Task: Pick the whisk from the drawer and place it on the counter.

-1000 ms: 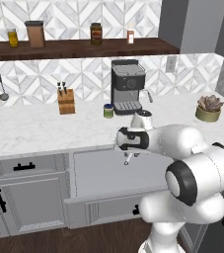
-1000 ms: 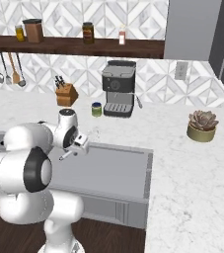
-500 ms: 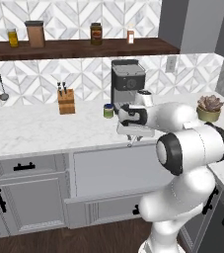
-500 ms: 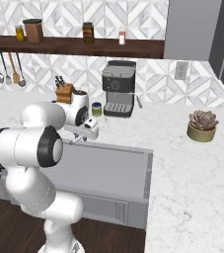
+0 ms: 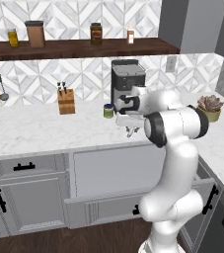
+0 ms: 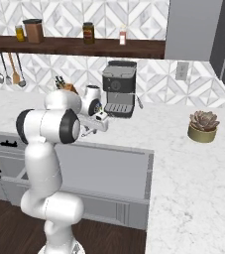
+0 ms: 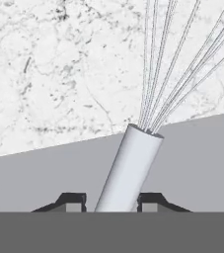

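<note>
My gripper (image 7: pixel 111 200) is shut on the whisk (image 7: pixel 128 168); its pale handle rises between the two finger tips and its wires fan out over the white marble counter (image 7: pixel 59 74). Seen from the left base, the gripper (image 5: pixel 130 130) hangs just above the counter's front edge (image 5: pixel 29 131), in front of the coffee machine. From the right base, the gripper (image 6: pixel 87 130) shows the slim whisk (image 6: pixel 84 133) poking out low to the left. The wide grey drawer (image 5: pixel 98 210) stands pulled out below, its pale inside (image 6: pixel 109 163) bare.
A black coffee machine (image 5: pixel 128 81) stands right behind the hand, with a small green jar (image 5: pixel 108 110) and a knife block (image 5: pixel 66 101) to its left. A potted succulent (image 5: pixel 209 106) sits at the right. The right end of the wide drawer (image 5: pixel 205 188) juts out at the lower right.
The arm has swung from over the open drawer back toward the counter edge by the coffee machine, carrying the whisk with it.
</note>
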### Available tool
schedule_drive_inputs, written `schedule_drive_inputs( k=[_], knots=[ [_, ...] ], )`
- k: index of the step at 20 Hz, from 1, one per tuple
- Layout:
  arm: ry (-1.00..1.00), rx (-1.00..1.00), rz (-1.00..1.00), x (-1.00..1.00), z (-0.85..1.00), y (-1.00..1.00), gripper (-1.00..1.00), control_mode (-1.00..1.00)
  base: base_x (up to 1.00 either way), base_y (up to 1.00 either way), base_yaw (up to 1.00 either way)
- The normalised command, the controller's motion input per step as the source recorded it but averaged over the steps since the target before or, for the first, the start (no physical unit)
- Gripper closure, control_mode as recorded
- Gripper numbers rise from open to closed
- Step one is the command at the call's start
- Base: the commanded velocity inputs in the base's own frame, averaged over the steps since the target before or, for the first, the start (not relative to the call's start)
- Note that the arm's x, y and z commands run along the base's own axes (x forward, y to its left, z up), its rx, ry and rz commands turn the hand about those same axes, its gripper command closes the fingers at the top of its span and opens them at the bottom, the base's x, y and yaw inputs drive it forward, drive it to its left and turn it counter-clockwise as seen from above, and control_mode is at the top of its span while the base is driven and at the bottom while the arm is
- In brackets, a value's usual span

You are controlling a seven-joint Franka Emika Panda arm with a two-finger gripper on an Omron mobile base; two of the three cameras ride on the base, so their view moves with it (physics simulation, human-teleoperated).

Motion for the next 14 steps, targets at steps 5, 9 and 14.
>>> schedule_drive_inputs(
  k=[5,9,14],
  knots=[
    [0.0,0.0,0.0,0.66,-0.5,0.0,1.0,-1.0,0.0,0.0,0.0],
    [0.0,0.0,0.0,0.65,-0.55,0.0,1.0,-1.0,0.0,0.0,0.0],
    [0.0,0.0,0.0,0.62,-0.5,0.0,1.0,-1.0,0.0,0.0,0.0]
  ],
)
